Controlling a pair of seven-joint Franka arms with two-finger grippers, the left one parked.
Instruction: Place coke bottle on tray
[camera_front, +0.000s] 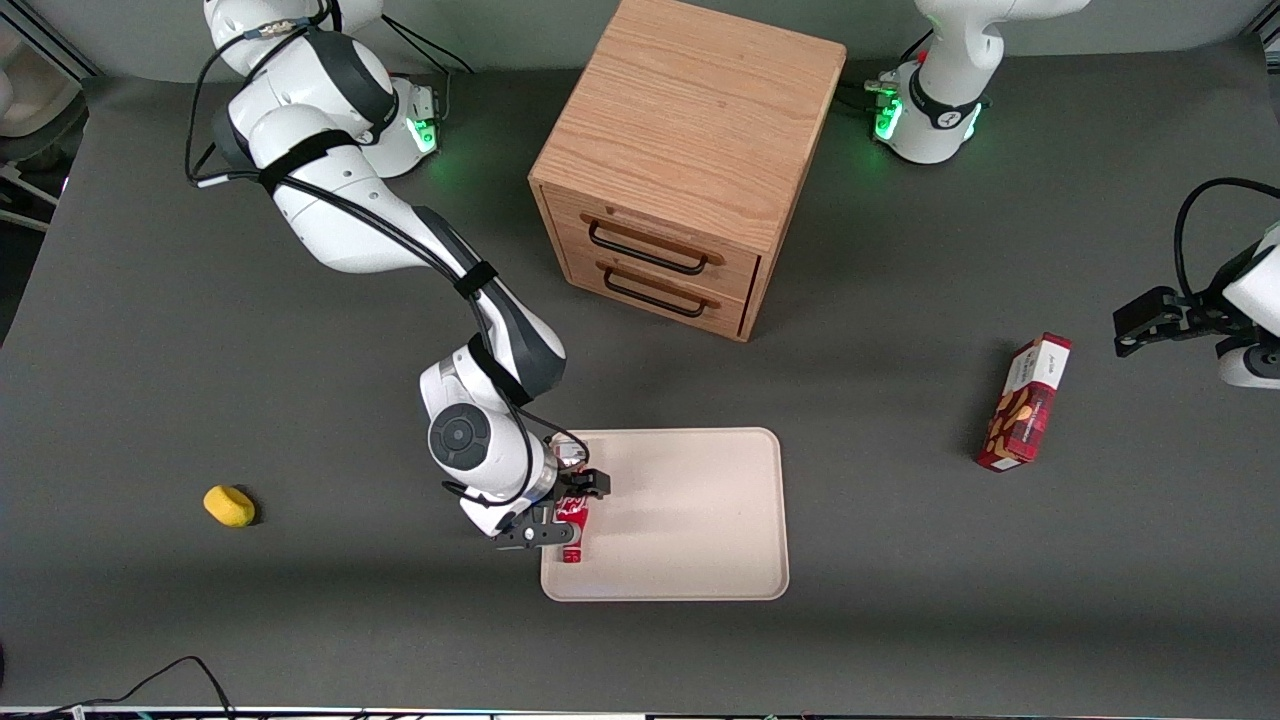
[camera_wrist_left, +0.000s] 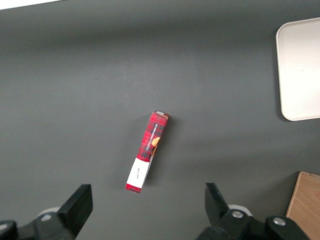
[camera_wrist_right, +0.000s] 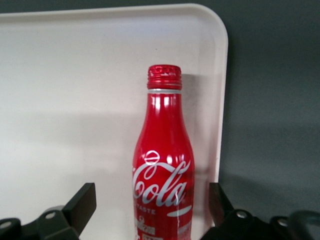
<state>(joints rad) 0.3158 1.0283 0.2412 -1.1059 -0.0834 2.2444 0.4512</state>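
The coke bottle (camera_front: 573, 532), slim and red with white script and a red cap, lies on the cream-beige tray (camera_front: 690, 520). It is close to the tray's edge toward the working arm's end, cap pointing toward the front camera. My right gripper (camera_front: 570, 512) is straight over it, open, one finger on each side with a gap on both sides. In the right wrist view the bottle (camera_wrist_right: 162, 165) lies between the black fingers (camera_wrist_right: 82, 200) of the gripper (camera_wrist_right: 151, 200), on the tray (camera_wrist_right: 75, 100) next to its rounded rim.
A wooden two-drawer cabinet (camera_front: 690, 170) stands farther from the front camera than the tray. A red-and-white snack box (camera_front: 1025, 405) lies toward the parked arm's end and shows in the left wrist view (camera_wrist_left: 147, 152). A yellow lump (camera_front: 229, 505) lies toward the working arm's end.
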